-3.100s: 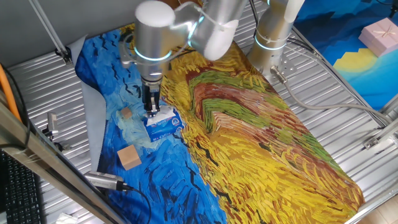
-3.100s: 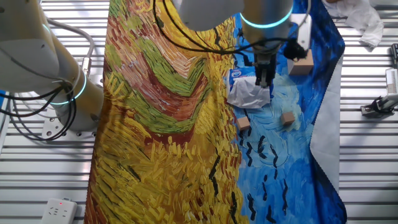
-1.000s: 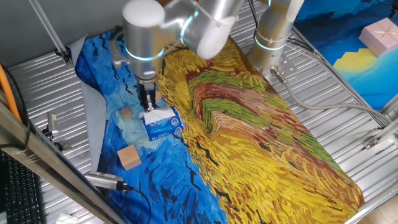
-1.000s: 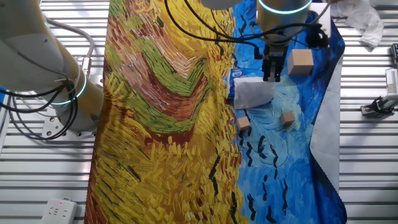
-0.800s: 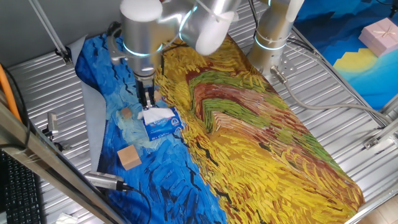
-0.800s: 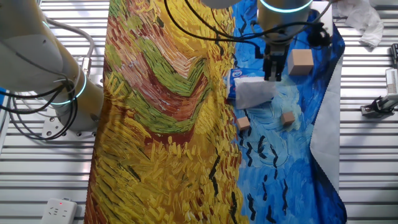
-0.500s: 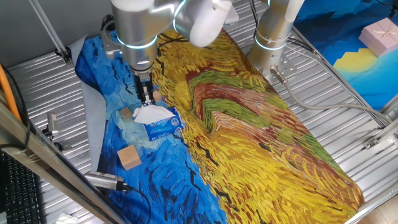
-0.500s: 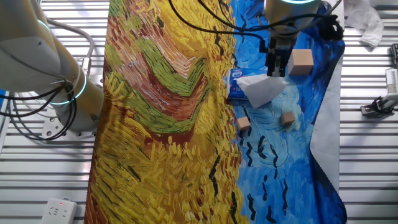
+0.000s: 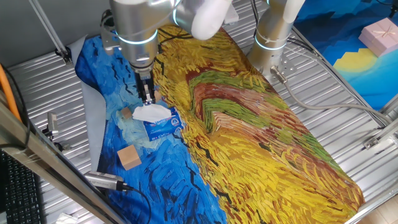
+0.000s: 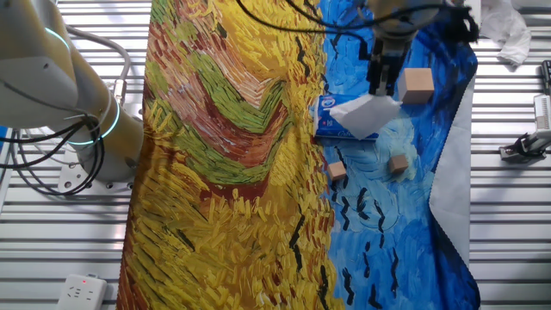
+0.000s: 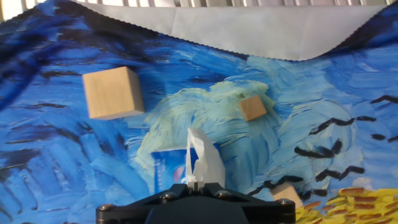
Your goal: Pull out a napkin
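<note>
a ribbed metal desk (image 9: 348, 93) carries a painted cloth (image 9: 261, 137), swirling blue on one side and yellow wheat strokes on the other. on the blue part lies a small blue tissue pack (image 9: 163, 126) with white print. the napkin (image 9: 151, 112) rises from it as a white, creased sheet, its upper edge pinched by the hand (image 9: 147, 97), which points straight down from the silver arm (image 9: 134, 28). the fingers are closed together on the sheet, with no gap showing between them. in the other fixed view the napkin (image 10: 368, 114) hangs below the hand (image 10: 380, 86) as a folded white wedge, its lower part over the tissue pack (image 10: 331, 120); whether it is free of the pack cannot be told. in the hand view the napkin (image 11: 202, 160) stands up as a narrow crumpled strip running into the hand (image 11: 195, 183) at the bottom edge, with the tissue pack (image 11: 168, 167) behind it.

a large wooden cube (image 9: 129, 157) sits on the blue cloth apart from the pack, nearer the desk's edge. a small wooden cube (image 9: 126, 113) lies just beside the napkin. the other fixed view shows two small cubes, one (image 10: 337, 171) near the boundary of blue and yellow and one (image 10: 398, 164) further onto the blue. the arm's own base (image 9: 272, 37) stands at the cloth's far edge, and a pink gift box (image 9: 380, 35) rests on a separate blue surface.
</note>
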{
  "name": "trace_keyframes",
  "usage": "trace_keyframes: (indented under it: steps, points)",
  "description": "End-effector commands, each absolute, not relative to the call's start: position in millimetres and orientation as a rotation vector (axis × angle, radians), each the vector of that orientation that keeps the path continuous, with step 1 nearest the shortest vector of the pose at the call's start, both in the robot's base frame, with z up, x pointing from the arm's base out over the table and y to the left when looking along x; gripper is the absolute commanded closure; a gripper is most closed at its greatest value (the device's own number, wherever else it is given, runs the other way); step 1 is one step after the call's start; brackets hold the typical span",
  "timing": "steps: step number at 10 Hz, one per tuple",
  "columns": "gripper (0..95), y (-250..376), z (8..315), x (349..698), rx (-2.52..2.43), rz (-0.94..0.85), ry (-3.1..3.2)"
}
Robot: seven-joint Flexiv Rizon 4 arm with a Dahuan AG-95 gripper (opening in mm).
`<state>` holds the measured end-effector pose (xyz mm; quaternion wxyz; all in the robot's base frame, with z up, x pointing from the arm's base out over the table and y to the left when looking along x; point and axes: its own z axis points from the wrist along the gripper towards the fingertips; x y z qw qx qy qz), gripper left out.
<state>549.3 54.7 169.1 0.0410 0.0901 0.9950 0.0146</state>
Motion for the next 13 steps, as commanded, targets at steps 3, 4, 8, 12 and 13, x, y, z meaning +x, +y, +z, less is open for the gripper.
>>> trace_keyframes:
  steps: [3,4,8,12,13]
  points:
    - [95.0,54,175,549,0.272,0.046,3.051]
    - [95.0,54,178,549,0.268,0.043,3.053]
    - [95.0,50,206,544,0.261,0.040,3.087]
    - [95.0,49,217,542,0.252,0.044,3.092]
    - [95.0,49,218,542,0.254,0.047,3.094]
